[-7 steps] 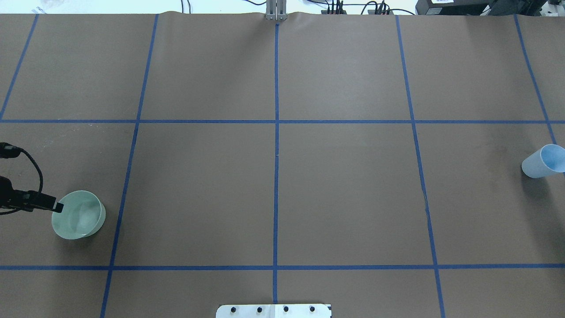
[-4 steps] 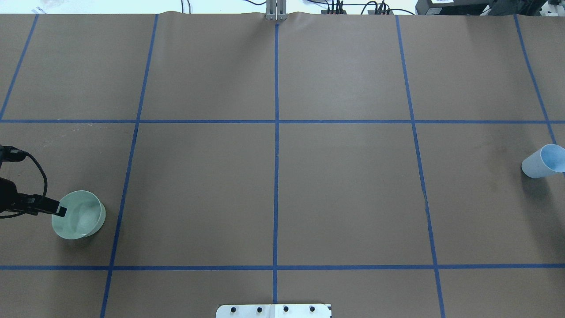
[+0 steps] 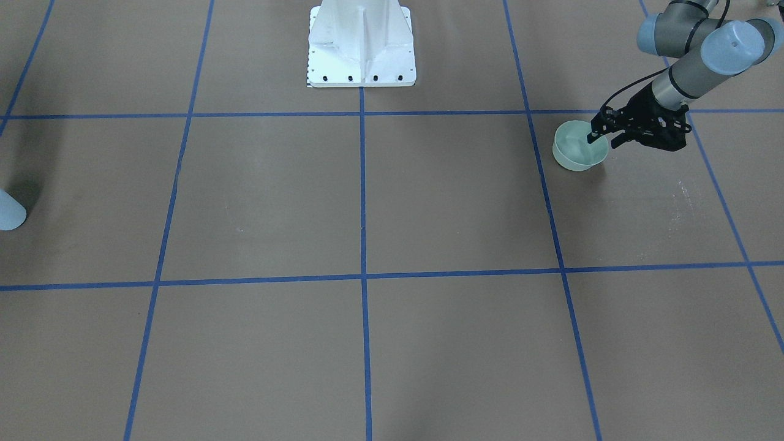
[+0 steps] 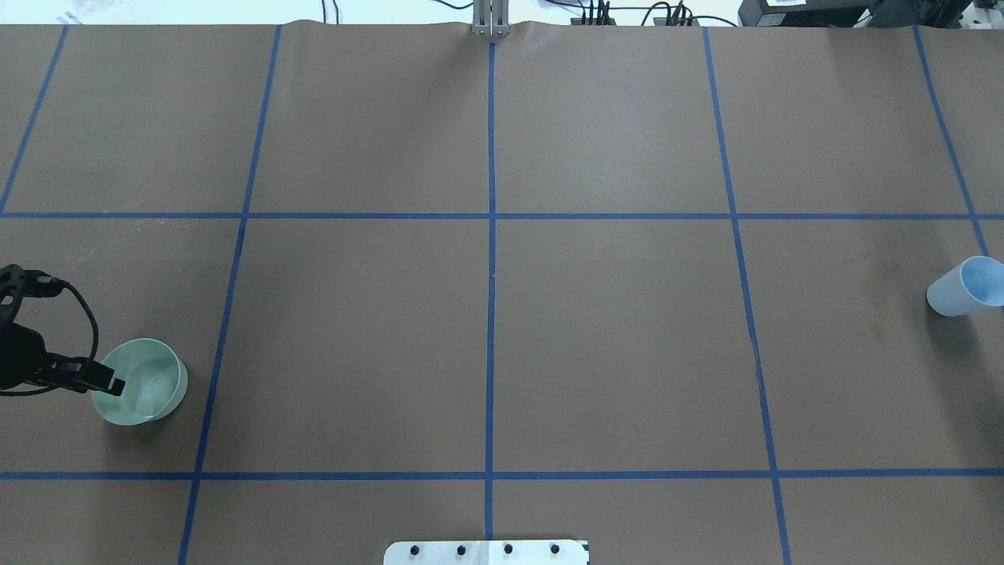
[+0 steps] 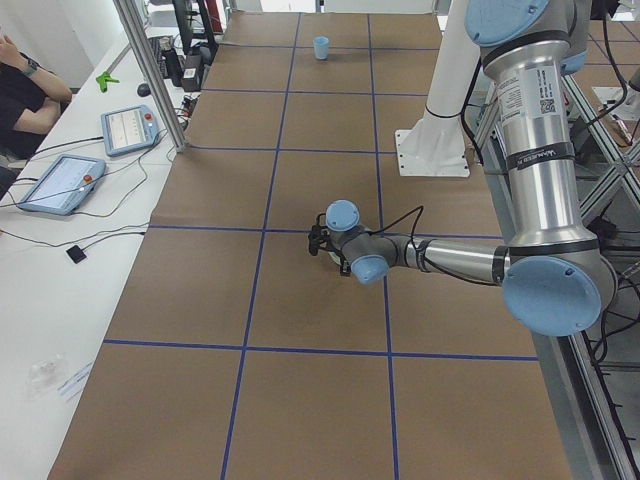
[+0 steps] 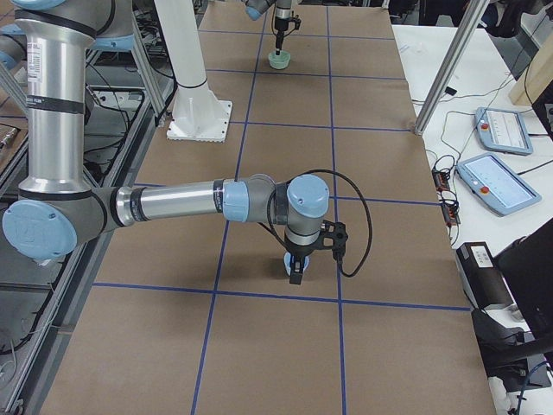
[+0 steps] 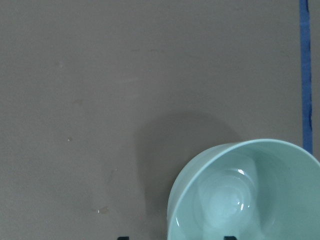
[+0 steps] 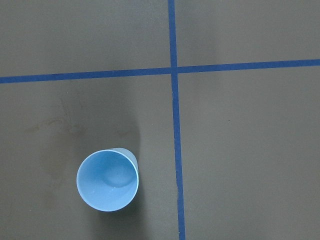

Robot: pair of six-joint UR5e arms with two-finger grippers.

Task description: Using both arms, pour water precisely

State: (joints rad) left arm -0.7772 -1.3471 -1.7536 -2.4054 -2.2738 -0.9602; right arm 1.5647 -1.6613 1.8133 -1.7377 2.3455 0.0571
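A pale green bowl (image 4: 149, 388) (image 3: 574, 152) stands at the table's left side. My left gripper (image 3: 604, 139) (image 4: 103, 382) is open and straddles the bowl's rim, one finger inside and one outside; the left wrist view shows both tips either side of the bowl (image 7: 250, 200) wall. A light blue cup (image 4: 961, 290) (image 8: 107, 180) stands upright at the far right. The right gripper (image 6: 296, 271) hangs just over the cup (image 6: 289, 258), and it is open. No water can be made out in either vessel.
The brown table cover carries a blue tape grid (image 4: 491, 235). The white pedestal (image 3: 361, 49) stands at the robot's middle edge. A side bench with tablets (image 5: 125, 128) and a seated person (image 5: 25, 95) runs along the far side, beyond a metal post (image 5: 150, 70).
The left gripper has come down a little at the bowl's rim. Bowl and cup have not moved.
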